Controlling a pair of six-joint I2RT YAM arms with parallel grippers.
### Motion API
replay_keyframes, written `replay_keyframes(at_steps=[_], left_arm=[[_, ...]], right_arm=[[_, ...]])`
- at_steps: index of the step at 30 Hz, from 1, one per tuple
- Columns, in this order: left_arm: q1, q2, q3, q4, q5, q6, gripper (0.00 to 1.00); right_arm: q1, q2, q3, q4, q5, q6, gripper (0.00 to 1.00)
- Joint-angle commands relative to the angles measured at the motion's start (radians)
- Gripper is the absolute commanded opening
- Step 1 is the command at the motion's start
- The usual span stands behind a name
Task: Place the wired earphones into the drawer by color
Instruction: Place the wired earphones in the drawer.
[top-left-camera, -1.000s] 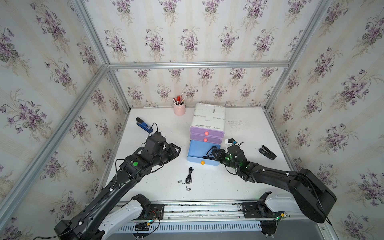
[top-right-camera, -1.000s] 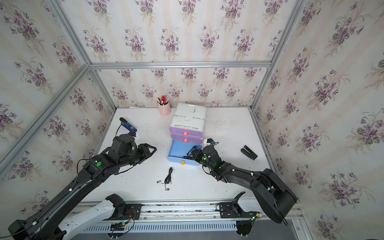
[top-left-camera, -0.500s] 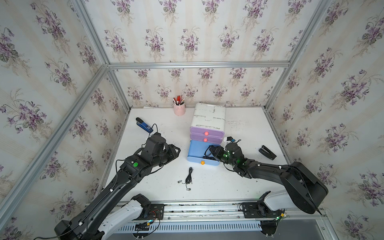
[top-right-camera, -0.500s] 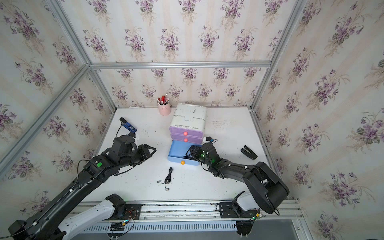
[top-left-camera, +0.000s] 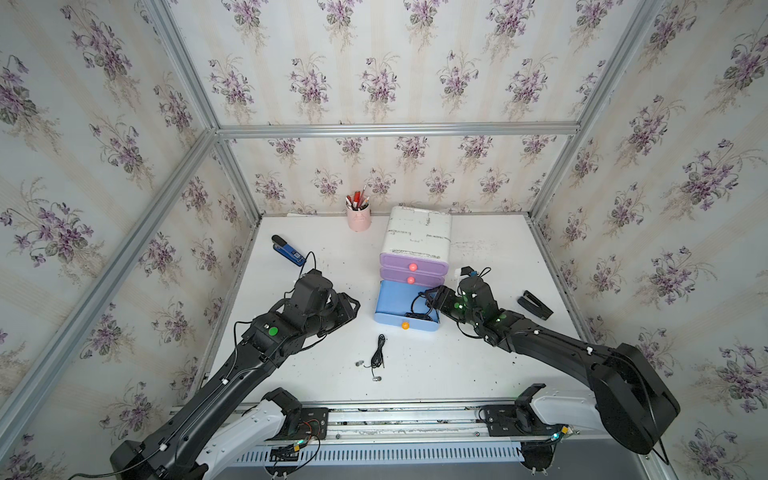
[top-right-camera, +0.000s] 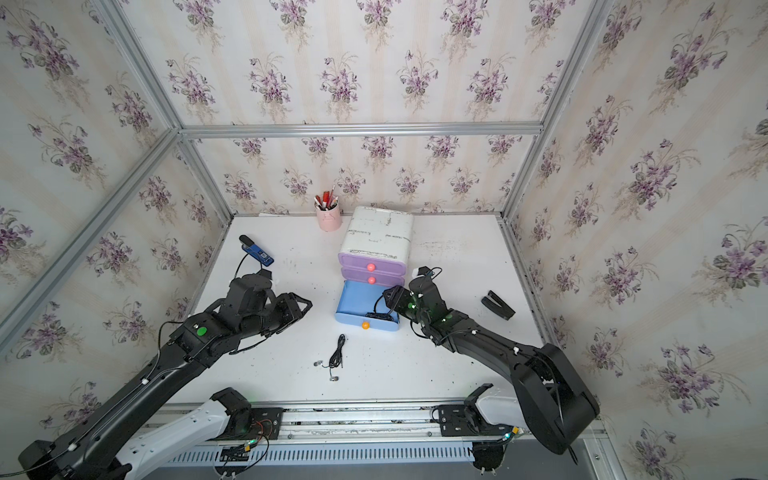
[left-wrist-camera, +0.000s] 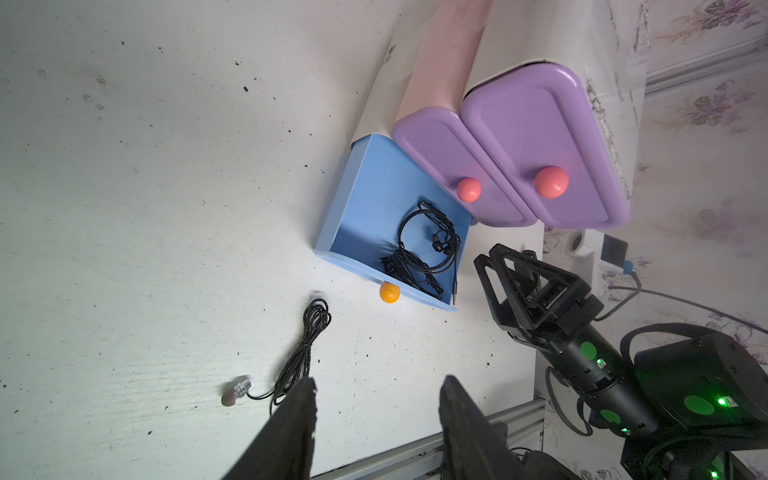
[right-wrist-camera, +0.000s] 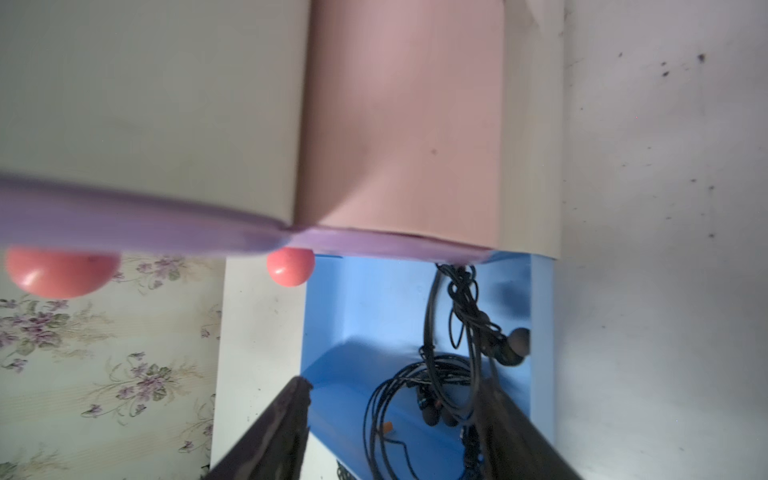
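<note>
The drawer unit (top-left-camera: 417, 232) has a white body and two shut purple drawers. Its blue drawer (top-left-camera: 392, 297) with an orange knob (top-left-camera: 405, 325) is pulled out. Black wired earphones (right-wrist-camera: 453, 374) lie coiled inside it, against the right wall. My right gripper (right-wrist-camera: 395, 399) hangs open just above that bundle; one cable runs close by a finger (right-wrist-camera: 503, 419). A second set of black wired earphones (top-left-camera: 377, 355) lies on the table in front of the drawer. My left gripper (left-wrist-camera: 376, 386) is open and empty, hovering left of the drawer (top-right-camera: 357, 299).
A pink pen cup (top-left-camera: 358, 216) stands at the back beside the drawer unit. A blue stapler (top-left-camera: 289, 251) lies at the back left. A black stapler (top-left-camera: 536, 304) lies to the right of my right arm.
My right gripper went from shut to open over the blue drawer, and the black earphones it carried now lie inside. The left arm has not moved.
</note>
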Motion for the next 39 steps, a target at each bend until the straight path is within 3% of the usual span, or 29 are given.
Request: replay_keyframes(at_steps=[1, 9, 19, 26, 33, 39], left_arm=[[0.0, -0.002, -0.001, -0.011, -0.001, 0.009, 0.51], [0.0, -0.006, -0.003, -0.016, -0.011, 0.009, 0.51], [0.0, -0.008, -0.003, -0.024, -0.017, 0.025, 0.52], [0.001, -0.014, -0.018, -0.027, -0.017, 0.029, 0.51], [0.0, -0.013, -0.022, -0.027, -0.016, 0.03, 0.52], [0.0, -0.015, -0.028, -0.026, -0.01, 0.027, 0.51]], right_arm=[[-0.005, 0.012, 0.003, -0.03, -0.022, -0.034, 0.67], [-0.003, 0.144, 0.052, 0.066, -0.138, -0.011, 0.58], [0.004, 0.03, 0.131, -0.186, -0.075, -0.209, 0.54], [0.04, 0.065, 0.188, -0.344, 0.0, -0.368, 0.5], [0.059, 0.143, 0.219, -0.356, 0.035, -0.412, 0.46], [0.067, 0.016, 0.112, -0.294, 0.0, -0.361, 0.46]])
